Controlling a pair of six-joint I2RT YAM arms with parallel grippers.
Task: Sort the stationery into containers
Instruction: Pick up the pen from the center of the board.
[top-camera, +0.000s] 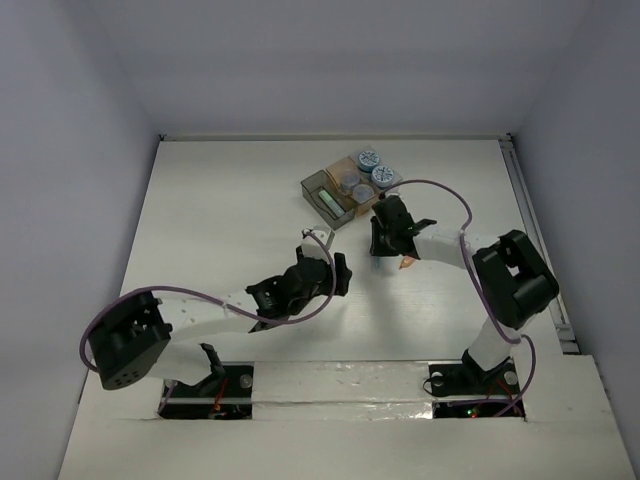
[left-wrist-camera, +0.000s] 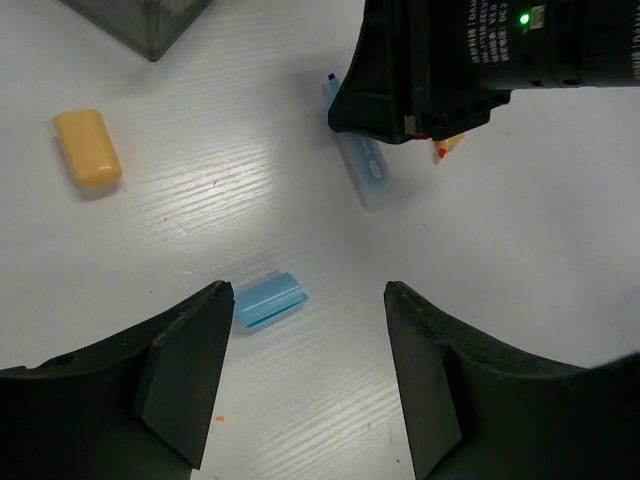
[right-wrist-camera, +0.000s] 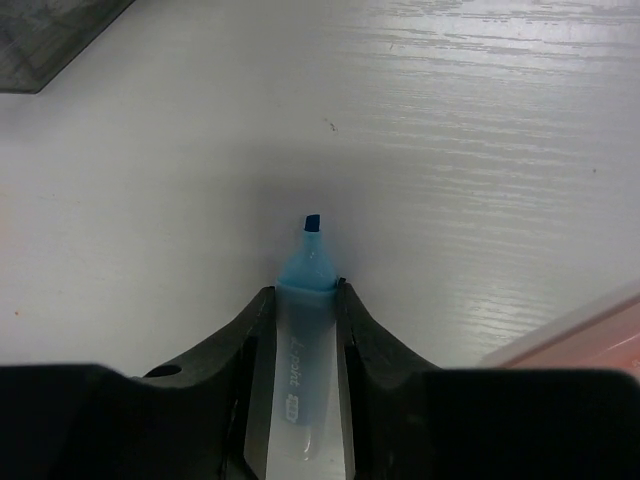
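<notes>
Left wrist view: the left fingers (left-wrist-camera: 180, 370) stand apart, clamped on nothing. A light-blue cap (left-wrist-camera: 270, 298) lies flat on the white worktop (left-wrist-camera: 200, 220) between them, just beside the finger at 9 o'clock; contact cannot be confirmed. A yellow-orange eraser (left-wrist-camera: 88, 148) lies well apart at 10 o'clock. A corner of the dark grey box (left-wrist-camera: 140, 20) shows at 11 o'clock.

Right wrist view: the right fingers (right-wrist-camera: 225, 345) are clamped on a light-blue highlighter (right-wrist-camera: 300, 370). Its uncapped chisel tip (right-wrist-camera: 313, 222) points to 12 o'clock, low over the worktop; whether the tip touches cannot be told.

Top view: the containers (top-camera: 310, 183) sit at 12 o'clock from the right fingers, near them. The dark grey box holds a green stick (top-camera: 327, 200). The tan box (top-camera: 338, 167) holds purplish-grey cylinders (top-camera: 346, 183). The clear box at 2 o'clock of the cluster holds blue-and-white rolls (top-camera: 383, 175). The left fingers lie at 8 o'clock from the right fingers, near them but apart.
</notes>
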